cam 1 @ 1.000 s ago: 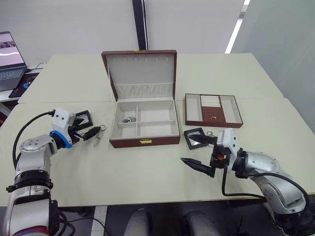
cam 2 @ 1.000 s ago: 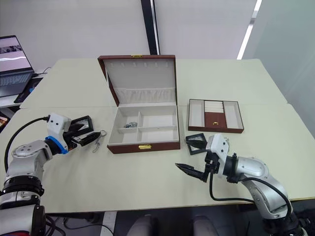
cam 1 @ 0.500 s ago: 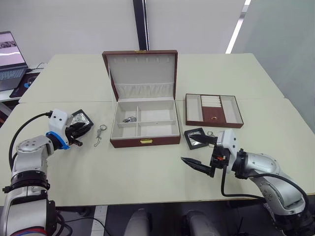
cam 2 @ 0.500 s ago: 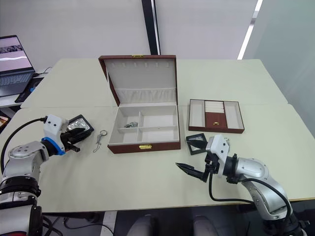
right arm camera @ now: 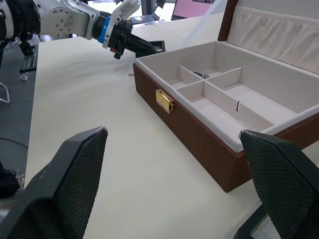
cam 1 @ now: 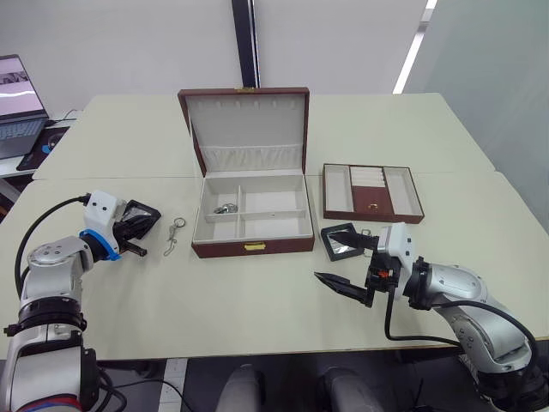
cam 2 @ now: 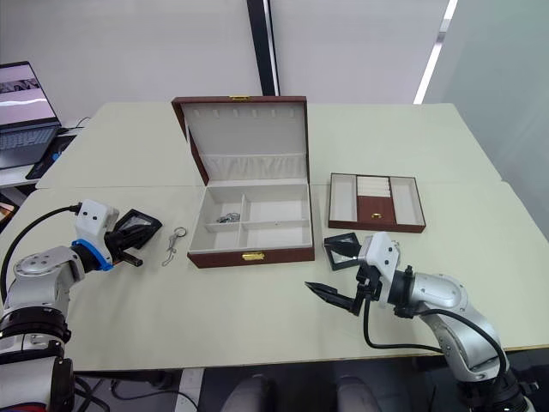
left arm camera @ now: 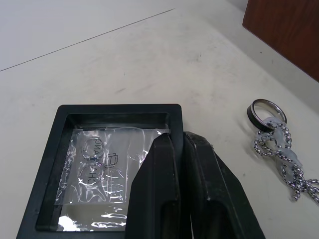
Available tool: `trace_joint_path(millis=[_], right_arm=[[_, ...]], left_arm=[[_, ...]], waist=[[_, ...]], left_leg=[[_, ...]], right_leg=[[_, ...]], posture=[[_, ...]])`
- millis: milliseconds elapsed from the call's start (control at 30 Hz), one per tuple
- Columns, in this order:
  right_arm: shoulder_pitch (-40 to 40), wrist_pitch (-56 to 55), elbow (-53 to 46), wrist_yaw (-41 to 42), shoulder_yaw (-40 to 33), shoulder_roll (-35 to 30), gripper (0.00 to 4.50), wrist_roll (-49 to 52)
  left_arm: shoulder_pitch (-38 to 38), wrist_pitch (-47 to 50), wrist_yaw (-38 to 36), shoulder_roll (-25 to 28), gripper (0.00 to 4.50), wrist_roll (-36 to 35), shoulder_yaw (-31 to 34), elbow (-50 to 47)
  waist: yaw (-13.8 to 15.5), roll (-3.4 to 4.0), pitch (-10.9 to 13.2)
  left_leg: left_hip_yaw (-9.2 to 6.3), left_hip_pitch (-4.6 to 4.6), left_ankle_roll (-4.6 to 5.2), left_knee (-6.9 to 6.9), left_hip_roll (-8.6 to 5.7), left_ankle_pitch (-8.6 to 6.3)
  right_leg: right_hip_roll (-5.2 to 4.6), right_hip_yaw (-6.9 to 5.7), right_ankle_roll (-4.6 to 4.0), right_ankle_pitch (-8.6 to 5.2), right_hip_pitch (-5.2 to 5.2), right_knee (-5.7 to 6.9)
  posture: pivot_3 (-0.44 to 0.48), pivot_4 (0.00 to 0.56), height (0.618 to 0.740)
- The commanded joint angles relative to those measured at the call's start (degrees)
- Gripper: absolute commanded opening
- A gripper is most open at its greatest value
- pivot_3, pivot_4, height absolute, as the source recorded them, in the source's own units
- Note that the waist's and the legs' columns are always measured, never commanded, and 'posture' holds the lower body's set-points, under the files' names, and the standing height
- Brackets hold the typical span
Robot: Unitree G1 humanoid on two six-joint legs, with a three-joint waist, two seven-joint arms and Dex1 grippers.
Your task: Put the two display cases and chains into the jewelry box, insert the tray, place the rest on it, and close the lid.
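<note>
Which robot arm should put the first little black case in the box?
Probably the left. Its gripper is shut on the rim of a display case, near the jewelry box. The right gripper is open, holding nothing.

This looks like an office or a lab room set up for tabletop trials. Several plain, pale cream rectangular tables (cam 1: 257, 283) stand pushed together edge to edge. Behind them runs a bare white wall (cam 1: 129, 43) with a dark vertical strip (cam 1: 244, 43). On a side desk to the left sits an open laptop with a lit screen (cam 1: 19, 103).
</note>
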Motion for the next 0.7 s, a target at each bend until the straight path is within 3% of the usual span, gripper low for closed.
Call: trace_joint_path(millis=[33, 233, 400, 700], right_arm=[[-0.9, -0.6, -1.1, 0.6, -1.7, -0.3, 4.5, 1.6], [-1.9, 0.9, -2.2, 0.6, -3.7, -1.4, 4.5, 3.3], [-2.5, 2.1, -3.0, 0.0, -5.9, -2.3, 4.5, 5.1], [1.9, 2.1, -5.6, -2.7, -8.8, -2.9, 4.5, 5.1]], left_arm=[[1.7, 2.7, -1.5, 2.6, 0.04, -1.8, 1.3, -8.0], [4.6, 18.3, -4.5, 5.3, 0.04, -8.8, 2.4, -30.7], [3.3, 26.7, -7.1, 8.2, 0.04, -12.9, 1.1, -41.9], [-6.9, 29.1, -14.9, 6.9, 0.04, -14.4, -7.5, -44.7]], waist=[[0.0, 0.0, 0.0], [0.1, 0.0, 0.0], [0.1, 0.0, 0.0], [0.2, 0.0, 0.0]], left_leg=[[0.0, 0.0, 0.0, 0.0, 0.0, 0.0], [-0.02, -0.04, 0.0, 0.01, 0.01, 0.0], [-0.02, -0.01, 0.0, 0.0, 0.01, 0.0], [-0.01, -0.04, 0.0, 0.0, -0.02, 0.0]], right_leg=[[0.0, 0.0, 0.0, 0.0, 0.0, 0.0], [-0.01, -0.01, 0.0, 0.0, -0.01, -0.01], [0.0, 0.01, 0.0, 0.0, 0.02, -0.01], [0.04, 0.03, 0.01, 0.0, 0.01, -0.04]], posture=[[0.0, 0.15, 0.74], [0.0, 0.15, 0.74], [0.0, 0.15, 0.74], [0.0, 0.15, 0.74]])
